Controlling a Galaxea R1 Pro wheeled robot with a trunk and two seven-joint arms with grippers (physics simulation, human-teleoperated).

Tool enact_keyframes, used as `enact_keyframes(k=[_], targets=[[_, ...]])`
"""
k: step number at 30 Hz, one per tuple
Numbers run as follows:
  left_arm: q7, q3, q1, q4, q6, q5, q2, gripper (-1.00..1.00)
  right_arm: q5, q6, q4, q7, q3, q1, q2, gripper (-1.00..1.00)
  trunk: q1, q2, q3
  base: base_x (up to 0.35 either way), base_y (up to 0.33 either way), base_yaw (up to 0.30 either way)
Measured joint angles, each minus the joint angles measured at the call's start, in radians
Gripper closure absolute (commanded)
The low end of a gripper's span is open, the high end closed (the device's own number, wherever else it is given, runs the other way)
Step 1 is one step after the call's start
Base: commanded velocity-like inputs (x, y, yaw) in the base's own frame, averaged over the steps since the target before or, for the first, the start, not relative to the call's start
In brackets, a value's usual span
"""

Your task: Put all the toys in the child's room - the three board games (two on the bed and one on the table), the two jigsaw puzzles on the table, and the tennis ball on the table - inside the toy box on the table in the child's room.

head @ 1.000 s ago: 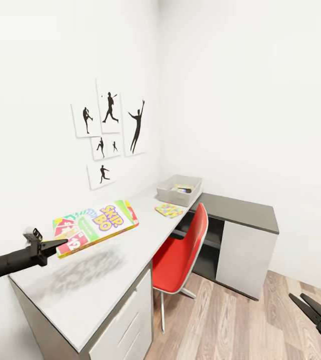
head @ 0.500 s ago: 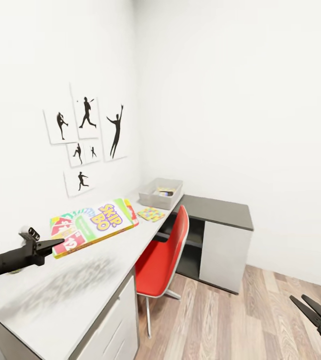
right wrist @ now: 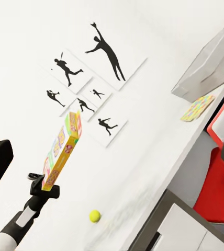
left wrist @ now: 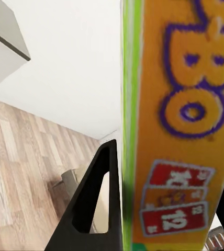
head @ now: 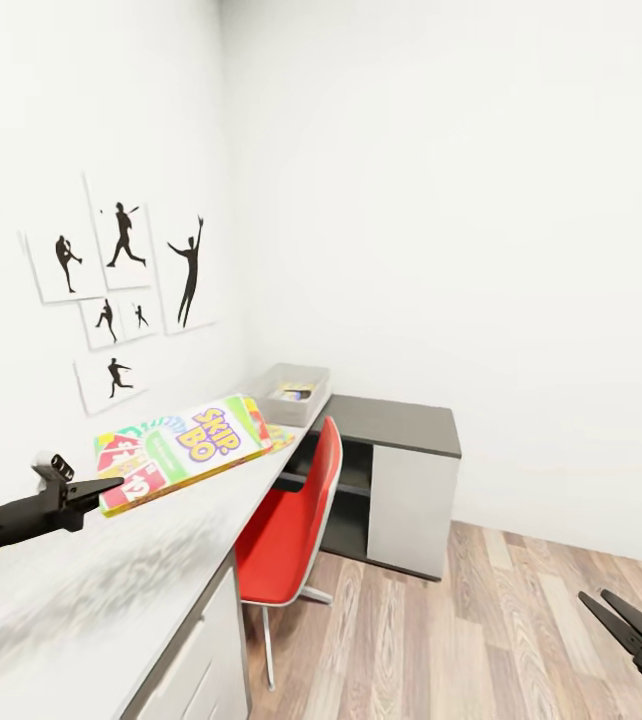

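My left gripper [head: 101, 490] is clamped on one SKIP-BO board game [head: 179, 450], held flat above the table [head: 111, 590]. My right gripper [head: 629, 625] hangs over the floor with its fingers wide open, holding nothing. One tennis ball [right wrist: 94, 215] sits by the table's wall edge. One jigsaw puzzle [right wrist: 197, 108] lies beside one toy box [head: 293, 394] at the far end.

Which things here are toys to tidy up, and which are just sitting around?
For the job: SKIP-BO game, held by the left tool; tennis ball; jigsaw puzzle; toy box; table.

Just sitting around: red chair, dark cabinet, wall posters.
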Motion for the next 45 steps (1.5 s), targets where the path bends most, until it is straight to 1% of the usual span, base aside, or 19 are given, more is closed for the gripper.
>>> enact_keyframes(k=[11, 29, 41, 45], targets=[[0.0, 0.008, 0.002, 0.0, 0.0, 0.002, 0.003, 1.0, 0.0, 0.0, 0.0, -0.001, 0.0, 0.0, 0.002, -1.0, -0.042, 0.077, 0.043, 0.0, 0.0, -0.249], [0.0, 0.01, 0.003, 0.0, 0.001, 0.002, 0.012, 1.0, 0.0, -0.002, 0.009, -0.001, 0.0, 0.0, -0.002, -1.0, -0.111, 0.203, 0.114, 0.0, 0.0, -0.249], [0.0, 0.012, 0.008, 0.001, -0.002, 0.008, 0.019, 1.0, 0.001, -0.003, 0.01, -0.001, 0.0, 0.0, 0.001, -1.0, -0.111, 0.203, 0.123, 0.004, -0.002, -0.249], [0.0, 0.013, 0.01, 0.002, -0.005, 0.009, 0.019, 1.0, 0.001, -0.003, 0.009, -0.001, 0.0, 0.0, 0.001, -1.0, -0.112, 0.204, 0.126, 0.079, -0.177, -0.234]])
